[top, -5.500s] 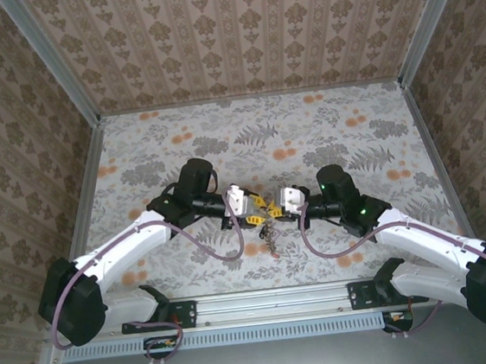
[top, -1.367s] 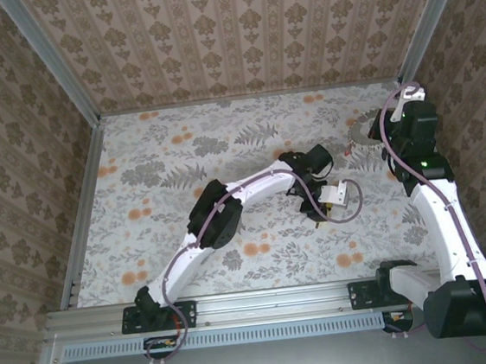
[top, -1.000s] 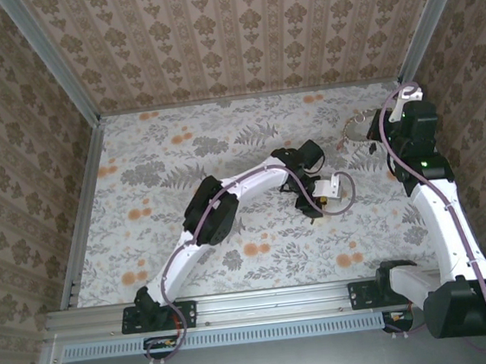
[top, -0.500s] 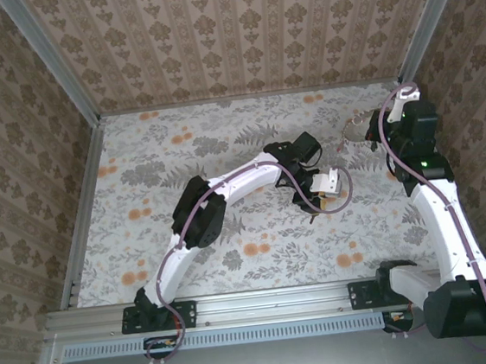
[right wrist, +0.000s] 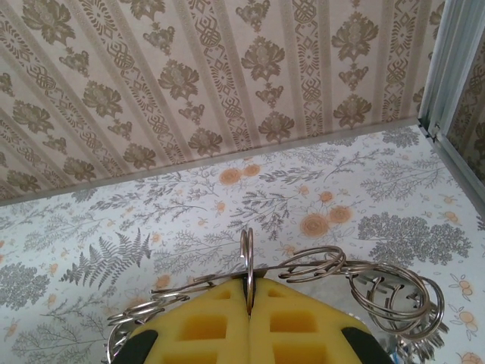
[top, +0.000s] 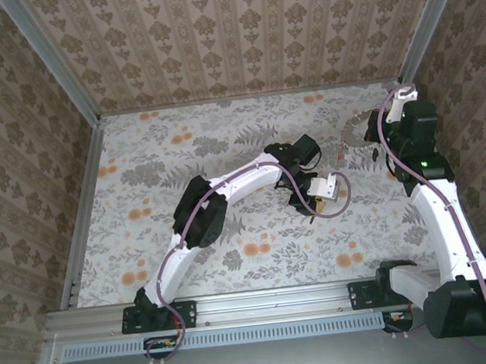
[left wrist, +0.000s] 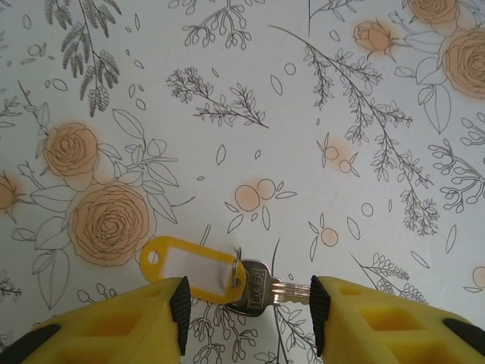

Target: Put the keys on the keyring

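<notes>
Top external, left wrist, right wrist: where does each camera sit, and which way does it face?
Top external: above, behind the bases, looking down at the table; both arms show.
Left wrist: looking down at the tagged key; open yellow jaws.
Right wrist: facing the back wall; jaws shut on the keyring.
Shared: keyring in top, right wrist.
</notes>
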Available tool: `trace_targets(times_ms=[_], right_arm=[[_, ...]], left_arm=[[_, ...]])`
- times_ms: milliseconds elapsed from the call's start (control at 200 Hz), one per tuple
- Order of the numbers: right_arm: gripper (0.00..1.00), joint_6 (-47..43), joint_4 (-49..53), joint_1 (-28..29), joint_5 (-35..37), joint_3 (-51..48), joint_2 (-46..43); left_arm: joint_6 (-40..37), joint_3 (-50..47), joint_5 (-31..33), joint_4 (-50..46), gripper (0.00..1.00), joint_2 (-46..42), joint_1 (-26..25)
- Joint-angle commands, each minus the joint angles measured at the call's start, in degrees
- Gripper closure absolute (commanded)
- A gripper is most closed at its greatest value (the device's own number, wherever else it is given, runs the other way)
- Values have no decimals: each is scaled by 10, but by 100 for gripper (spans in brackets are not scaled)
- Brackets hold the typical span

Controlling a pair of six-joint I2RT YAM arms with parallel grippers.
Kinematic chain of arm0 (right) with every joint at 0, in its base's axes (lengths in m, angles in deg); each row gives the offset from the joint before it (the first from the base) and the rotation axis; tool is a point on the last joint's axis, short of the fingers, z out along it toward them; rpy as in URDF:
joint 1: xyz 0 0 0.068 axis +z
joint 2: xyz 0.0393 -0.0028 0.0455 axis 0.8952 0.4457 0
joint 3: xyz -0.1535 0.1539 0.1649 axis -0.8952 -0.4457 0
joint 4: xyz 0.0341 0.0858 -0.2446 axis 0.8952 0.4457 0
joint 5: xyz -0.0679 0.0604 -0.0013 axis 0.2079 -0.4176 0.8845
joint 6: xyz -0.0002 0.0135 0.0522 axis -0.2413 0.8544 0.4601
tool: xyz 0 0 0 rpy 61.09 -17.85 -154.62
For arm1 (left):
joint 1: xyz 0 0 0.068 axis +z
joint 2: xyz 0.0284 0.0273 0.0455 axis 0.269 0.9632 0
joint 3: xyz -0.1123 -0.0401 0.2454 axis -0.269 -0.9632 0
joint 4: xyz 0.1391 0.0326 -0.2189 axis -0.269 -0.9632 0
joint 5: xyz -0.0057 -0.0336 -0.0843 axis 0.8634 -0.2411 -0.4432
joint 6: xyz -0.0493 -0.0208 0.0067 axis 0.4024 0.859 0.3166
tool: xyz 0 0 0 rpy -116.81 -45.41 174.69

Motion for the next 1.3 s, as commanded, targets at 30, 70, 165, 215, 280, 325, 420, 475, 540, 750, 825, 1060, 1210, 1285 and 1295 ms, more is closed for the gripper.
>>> trace_targets(times_ms=[30,70,165,215,280,325,420,475,540,750,825,1060,1210,1285,1295], right_arm=[[100,-3,-20,-3,-9,14,-12],[100,-2,-20,-3,-10,14,-12],[100,-2,-21,-3,-11,15,-11],[100,-3,-21,-3,-11,15,-11],[100,-4,-21,-3,-12,15,-10],[100,-4,-21,-3,-13,16,-11],[100,-5,-21,-3,-13,14,-12],[100,-5,-21,-3,-13,13,-12],[100,-6,-21,-3,-12,12,-13],[100,-12,-21,-4,-15,12,-15],[100,-11,-21,-4,-16,12,-16],[100,-12,-21,-4,-17,11,-17],[100,-13,-22,-4,-18,12,-19],[100,-13,-22,-4,-18,12,-19],[100,-12,-22,-4,-19,12,-19]], left_arm=[[-12,27,4,-25,54,27,-4],[-10,34,4,-28,55,32,-5],[-9,47,4,-34,57,41,-9],[-12,53,7,-37,59,46,-11],[-17,65,14,-46,61,54,-14],[-20,74,15,-54,64,60,-13],[-27,90,15,-71,70,70,-12],[-30,95,19,-77,70,73,-12],[-32,97,19,-80,71,75,-11],[-20,95,-2,-81,71,72,-6],[-20,94,-1,-81,71,73,-8],[-21,90,10,-79,69,76,-9],[-21,92,32,-78,70,79,-8],[-26,91,42,-82,70,81,-9],[-26,92,43,-83,70,82,-10]])
